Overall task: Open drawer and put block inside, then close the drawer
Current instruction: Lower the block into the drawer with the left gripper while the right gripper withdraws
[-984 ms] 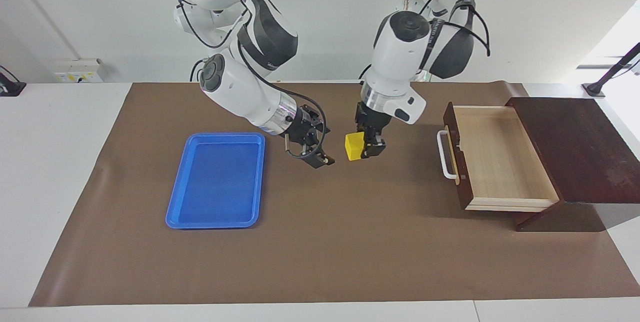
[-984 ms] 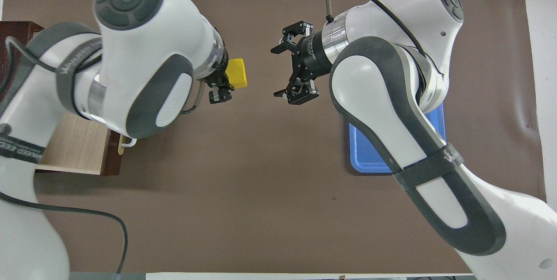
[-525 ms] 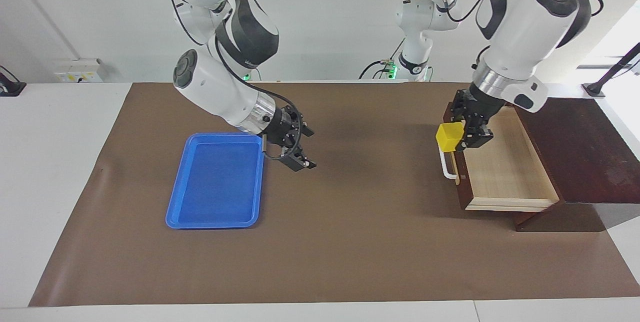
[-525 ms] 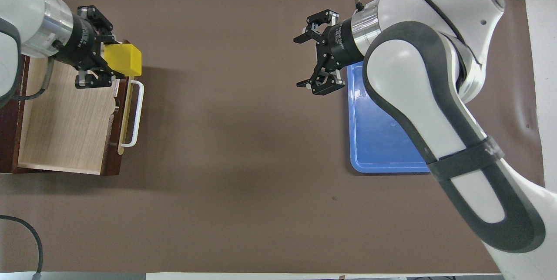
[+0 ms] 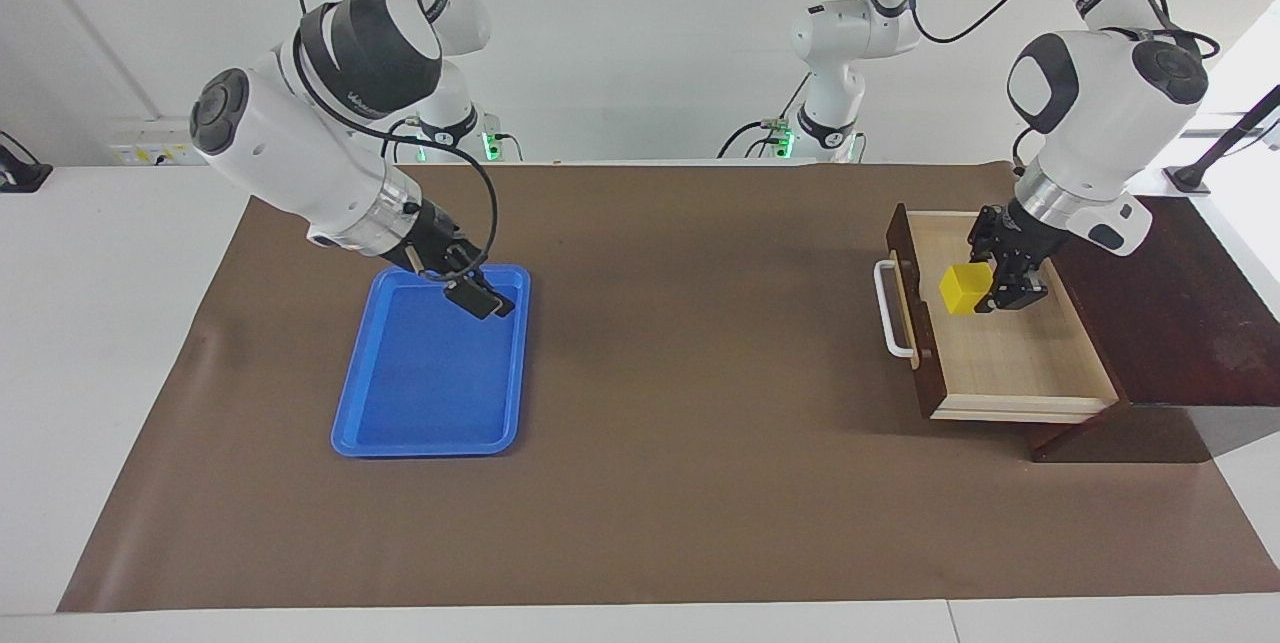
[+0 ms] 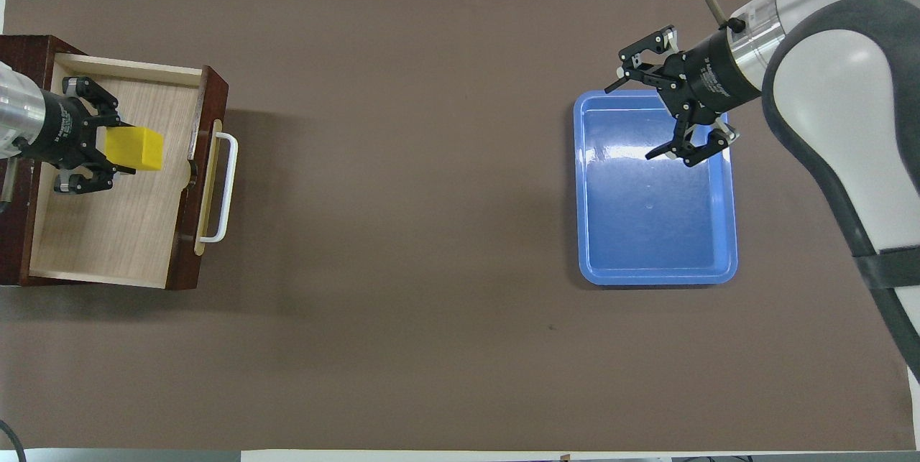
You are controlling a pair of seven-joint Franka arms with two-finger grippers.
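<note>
The drawer (image 5: 1010, 363) (image 6: 108, 232) stands pulled out of its dark brown box (image 5: 1160, 293) at the left arm's end of the table, white bar handle (image 5: 893, 308) (image 6: 224, 185) toward the table's middle. My left gripper (image 5: 985, 289) (image 6: 108, 148) is shut on the yellow block (image 5: 964, 288) (image 6: 134, 148) and holds it over the drawer's pale wood interior. My right gripper (image 5: 478, 289) (image 6: 658, 113) is open and empty over the blue tray.
A flat blue plastic tray (image 5: 400, 423) (image 6: 654, 246) lies on the brown mat toward the right arm's end of the table. The brown mat (image 5: 680, 423) covers the table between the tray and the drawer.
My left gripper has carried the block from the table's middle, past the drawer's handle, to over the drawer's interior. My right gripper has drawn back to over the blue tray.
</note>
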